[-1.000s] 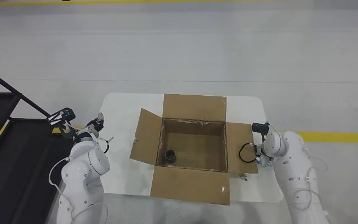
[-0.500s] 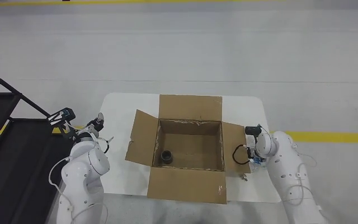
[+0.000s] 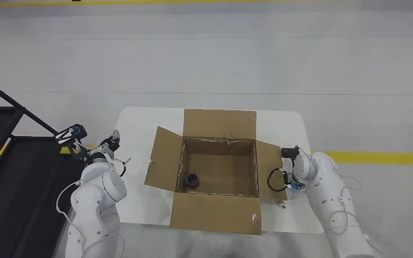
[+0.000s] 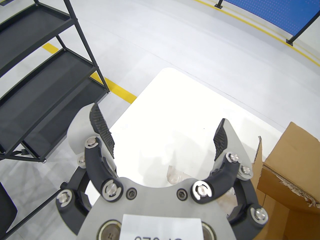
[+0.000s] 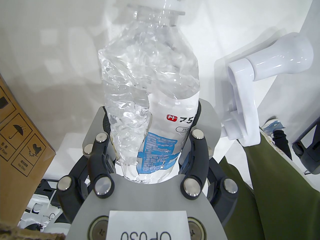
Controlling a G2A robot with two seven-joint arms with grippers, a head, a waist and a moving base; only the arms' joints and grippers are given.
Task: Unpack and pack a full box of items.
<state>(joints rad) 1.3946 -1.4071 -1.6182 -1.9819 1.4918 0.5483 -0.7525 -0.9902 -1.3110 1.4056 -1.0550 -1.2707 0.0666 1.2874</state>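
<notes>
My top camera looks down from above the arms on the whole table [image 3: 137,129] and box [image 3: 219,122]. The left wrist camera sits behind the left gripper [image 4: 158,116], facing out over the table corner toward a rack [image 4: 37,88]; both show that corner and a box flap. The right wrist camera is close on a bottle [image 5: 150,76].

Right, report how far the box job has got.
Done: the brown cardboard box stands open, nearly empty. In hand: the right tool is shut on a crumpled clear plastic bottle, beside the box over the white table. Left: one small dark cylinder lies inside; the left tool is open, holding nothing.
</notes>
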